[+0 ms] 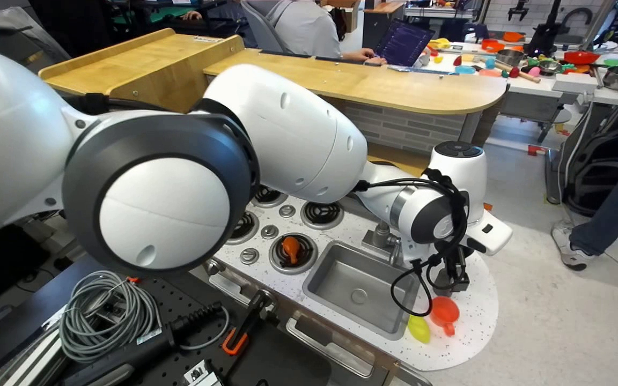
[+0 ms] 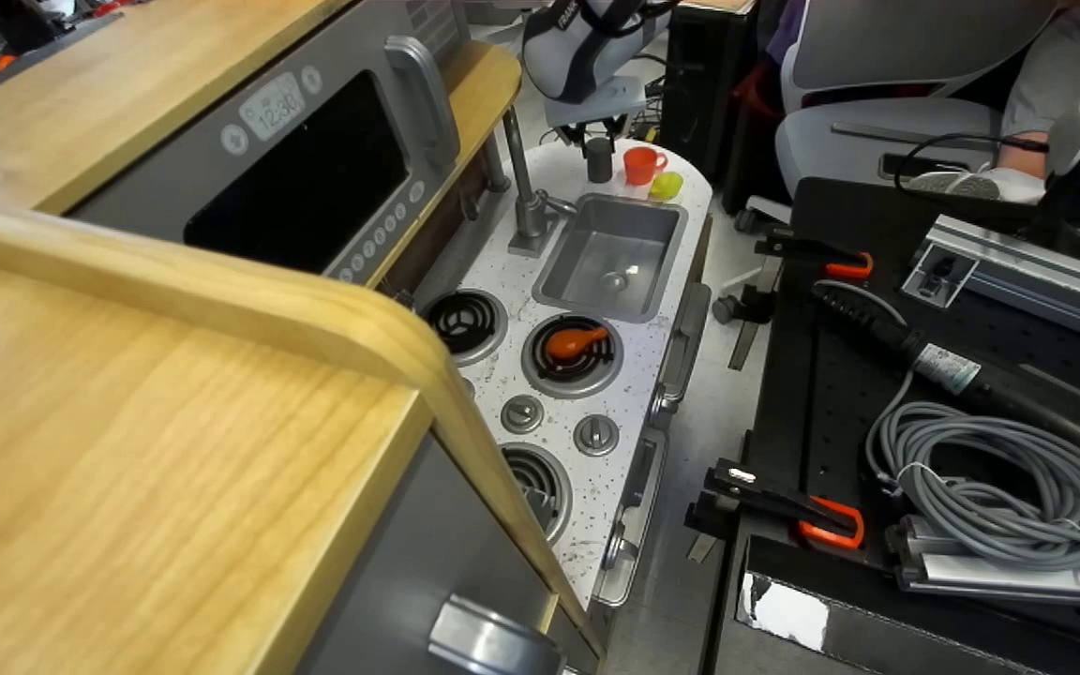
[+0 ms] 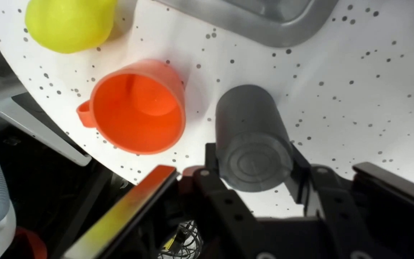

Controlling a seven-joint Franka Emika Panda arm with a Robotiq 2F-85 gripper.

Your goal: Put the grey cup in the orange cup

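Observation:
The dark grey cup (image 3: 250, 111) is upside down, its ringed base facing up toward the wrist camera. My gripper (image 3: 253, 162) has a finger pad at each side of it and is closing on it. The grey cup also shows in both exterior views (image 1: 442, 289) (image 2: 599, 159) below the gripper (image 1: 456, 276) (image 2: 601, 136). I cannot tell whether its rim touches the counter. The orange cup (image 3: 138, 111) stands upright and open beside it, apart from it, with its handle pointing away from the grey cup. It also shows in both exterior views (image 1: 444, 312) (image 2: 641, 166).
A yellow-green toy (image 3: 70, 23) lies beside the orange cup, near the sink (image 2: 610, 253). The faucet (image 2: 532, 220) stands behind the sink. An orange toy (image 1: 291, 249) lies on a burner. The rounded counter edge (image 1: 494, 316) is close to the cups.

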